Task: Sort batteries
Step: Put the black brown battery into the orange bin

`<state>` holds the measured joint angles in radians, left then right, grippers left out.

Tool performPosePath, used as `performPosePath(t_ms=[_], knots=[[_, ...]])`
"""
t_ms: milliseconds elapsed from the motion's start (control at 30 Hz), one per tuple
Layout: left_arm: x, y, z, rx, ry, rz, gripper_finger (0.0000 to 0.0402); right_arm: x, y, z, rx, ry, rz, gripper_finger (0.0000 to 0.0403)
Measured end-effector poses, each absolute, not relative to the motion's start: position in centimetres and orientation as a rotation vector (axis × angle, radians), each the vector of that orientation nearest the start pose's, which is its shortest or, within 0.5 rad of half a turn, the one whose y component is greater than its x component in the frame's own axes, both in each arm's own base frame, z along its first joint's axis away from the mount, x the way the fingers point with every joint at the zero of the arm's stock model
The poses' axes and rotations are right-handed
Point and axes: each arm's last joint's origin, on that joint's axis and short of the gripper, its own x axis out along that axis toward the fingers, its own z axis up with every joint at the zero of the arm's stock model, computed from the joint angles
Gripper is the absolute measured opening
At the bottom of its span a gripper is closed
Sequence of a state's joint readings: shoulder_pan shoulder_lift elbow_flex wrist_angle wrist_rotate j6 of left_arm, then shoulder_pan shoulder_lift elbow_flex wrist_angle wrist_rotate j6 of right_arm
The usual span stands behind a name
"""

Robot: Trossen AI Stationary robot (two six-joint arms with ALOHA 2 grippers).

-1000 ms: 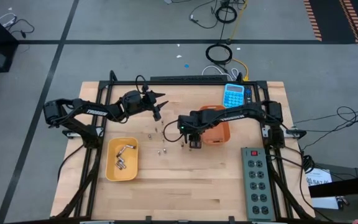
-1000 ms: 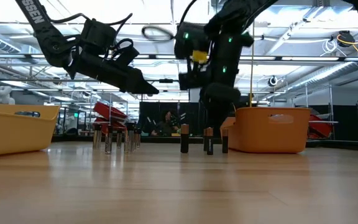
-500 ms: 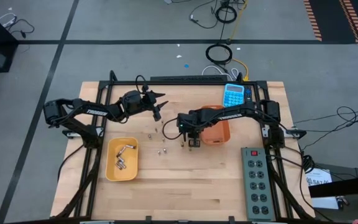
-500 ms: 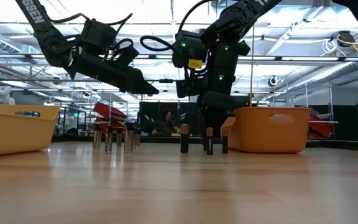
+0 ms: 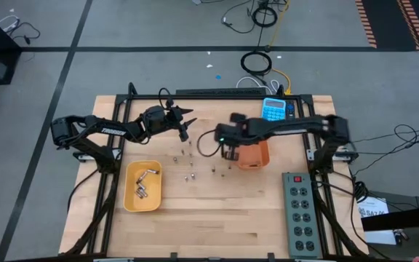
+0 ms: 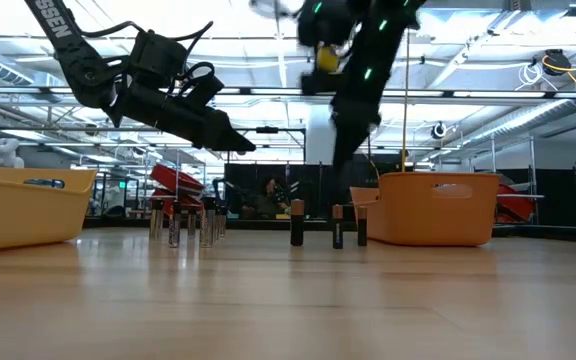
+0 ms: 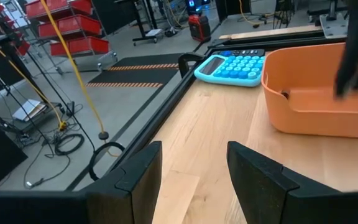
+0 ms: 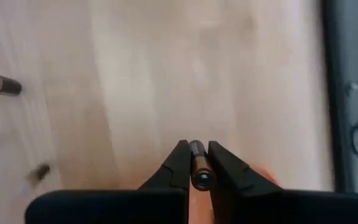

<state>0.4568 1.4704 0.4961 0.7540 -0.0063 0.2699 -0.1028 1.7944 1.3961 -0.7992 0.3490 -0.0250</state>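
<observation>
Battery point(image 8: 197, 167) pinched between the right gripper's point(image 8: 194, 171) closed fingers, long axis running straight out along them. In the high view the right gripper point(image 5: 230, 151) hangs above the table, orange bin point(image 5: 254, 155) just beside it at 3 o'clock. Left gripper point(image 5: 182, 125) waits, jaws spread and empty, at 10 o'clock. Loose batteries point(image 5: 190, 175) stand at 7 o'clock.
</observation>
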Motion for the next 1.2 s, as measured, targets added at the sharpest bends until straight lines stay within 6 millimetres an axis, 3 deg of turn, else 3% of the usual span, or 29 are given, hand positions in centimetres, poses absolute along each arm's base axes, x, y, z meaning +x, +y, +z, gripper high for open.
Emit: performPosePath(t_ms=[100,167,333,433,533,733,933,1067,1200], knots=[[24.7,12.2,17.6,0.216,0.278,0.432,0.0192,33.3,-4.6,24.9,-0.12,1.203,-0.484,0.0015],[24.7,12.2,17.6,0.217,0.278,0.431,0.0192,31.7,-4.4,24.7,-0.073,1.216,-0.531,0.0015],[24.7,12.2,17.7,0.221,0.268,0.433,0.0192,28.6,-4.0,20.6,0.063,1.212,-0.569,0.0022],[24.7,12.2,17.8,0.22,0.257,0.434,0.0192,27.6,-4.0,17.7,0.147,1.169,-0.553,0.0051],[24.7,12.2,17.9,0.221,0.252,0.434,0.0192,27.0,-4.2,16.3,0.192,1.161,-0.56,0.0079],[24.7,12.2,17.9,0.218,0.251,0.435,0.0192,27.6,-4.7,17.8,0.16,1.168,-0.55,0.0112],[24.8,12.0,17.8,0.189,0.243,0.358,0.0192,30.3,-4.8,23.2,0.077,1.04,-0.532,0.0117],[25.0,11.1,17.8,0.2,0.197,0.07,0.0192,32.4,-3.9,25.0,0.096,0.851,-0.324,0.0117],[25.1,10.7,17.9,0.206,0.17,-0.07,0.0192,33.2,-2.6,24.4,0.121,0.736,-0.085,0.0118]])
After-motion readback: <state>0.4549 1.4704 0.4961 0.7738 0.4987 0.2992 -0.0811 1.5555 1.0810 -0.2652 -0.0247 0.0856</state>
